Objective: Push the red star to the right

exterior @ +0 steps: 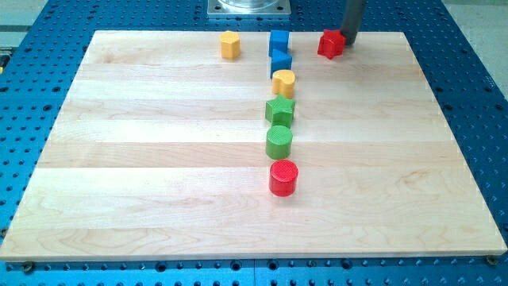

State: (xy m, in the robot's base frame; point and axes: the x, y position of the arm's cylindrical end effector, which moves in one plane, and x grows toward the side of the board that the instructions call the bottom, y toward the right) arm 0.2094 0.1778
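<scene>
Red star (330, 44) near board's top edge (159, 32)

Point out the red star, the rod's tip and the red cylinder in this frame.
red star (330, 44), camera view, on its top face.
my tip (349, 42), camera view, the rod's very end, at the star's right edge.
red cylinder (283, 171), camera view, on its round top.

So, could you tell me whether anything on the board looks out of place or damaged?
Nothing looks damaged or spilled. One oddity: my tip sits on the view's right of the red star, apparently touching it, the wrong side for pushing it right. The other blocks stand upright.
</scene>
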